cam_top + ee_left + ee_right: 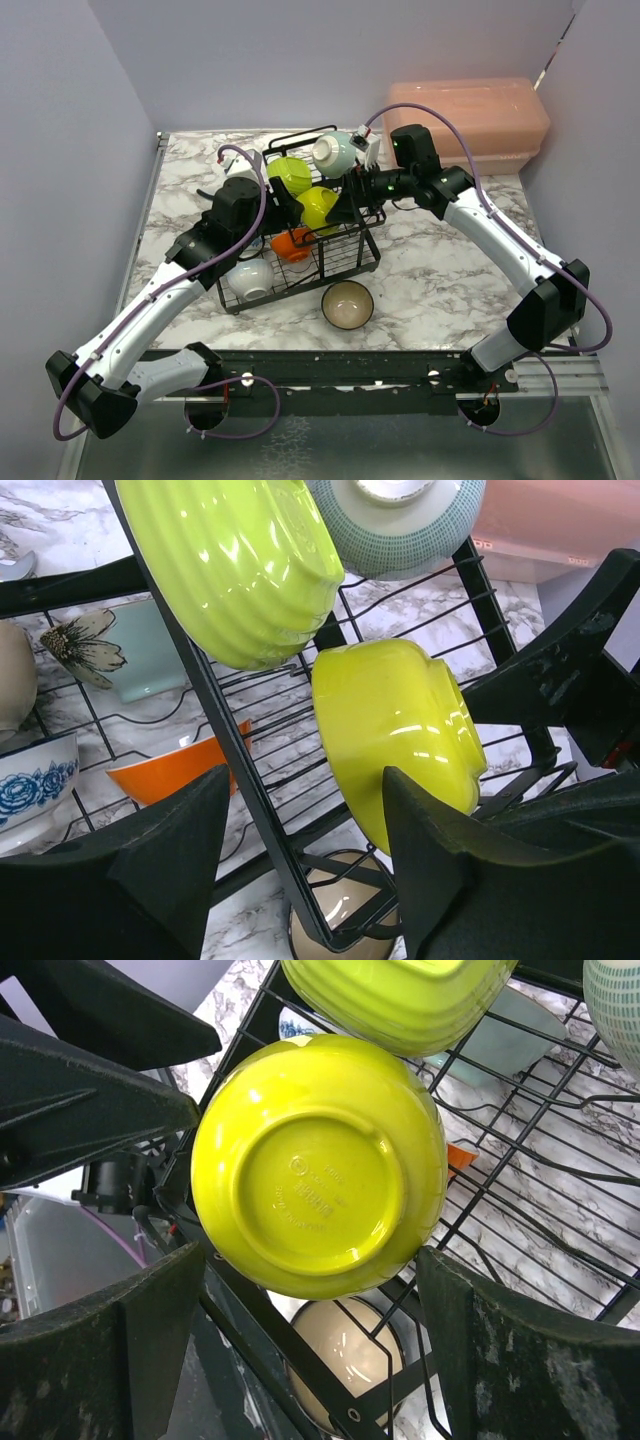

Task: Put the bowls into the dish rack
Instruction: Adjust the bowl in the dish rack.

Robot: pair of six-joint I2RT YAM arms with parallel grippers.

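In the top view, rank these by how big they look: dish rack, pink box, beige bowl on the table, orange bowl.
1. dish rack
2. pink box
3. beige bowl
4. orange bowl, though it is partly hidden inside the rack, so its place after the beige bowl is unsure.

Between the parted fingers of our left gripper (305, 780) we see the dish rack (268, 810) and its black wires, a smooth yellow-green bowl (395, 730) tilted on edge (a ribbed lime bowl (240, 560) leans above it), and an orange bowl (175, 770) lower down.
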